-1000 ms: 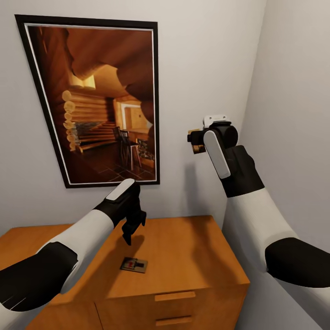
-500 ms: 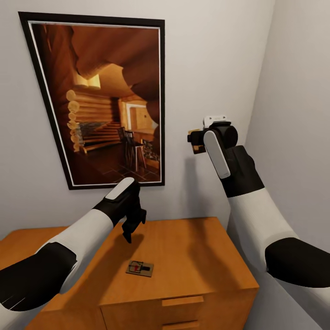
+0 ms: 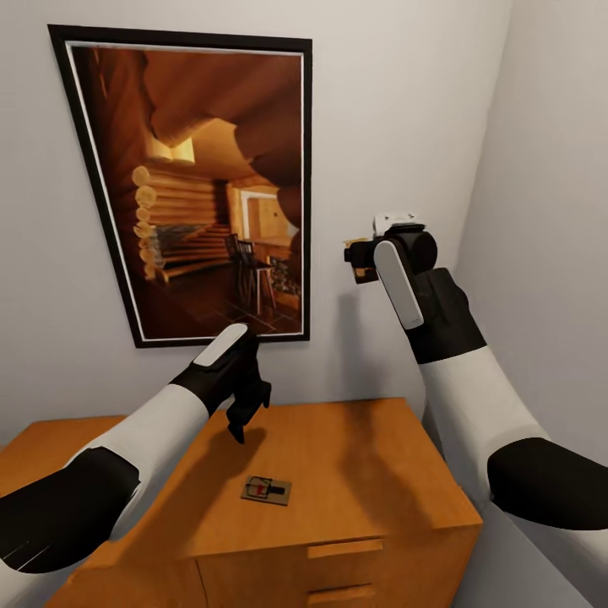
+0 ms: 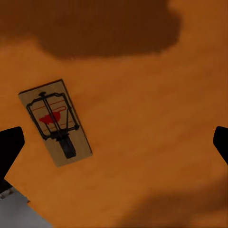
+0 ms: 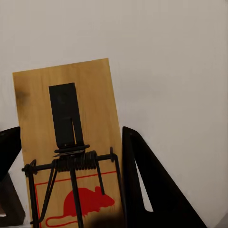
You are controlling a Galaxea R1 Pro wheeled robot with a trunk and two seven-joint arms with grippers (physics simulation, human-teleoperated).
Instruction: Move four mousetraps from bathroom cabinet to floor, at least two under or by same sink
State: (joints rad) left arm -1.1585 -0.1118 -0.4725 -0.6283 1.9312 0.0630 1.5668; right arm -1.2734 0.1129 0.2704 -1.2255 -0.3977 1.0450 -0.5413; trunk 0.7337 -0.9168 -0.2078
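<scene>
The left gripper (image 3: 241, 420), fingers spread wide, hovers above a mousetrap (image 3: 266, 489) lying near the cabinet (image 3: 355, 473) top's front edge. The right gripper (image 3: 359, 262) clamps another mousetrap (image 5: 71, 156), probably thinly; it could slip.

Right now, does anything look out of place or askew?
Nothing damaged. One mousetrap lies flat but skewed on the cabinet top; the right gripper holds another mousetrap up by the wall.
</scene>
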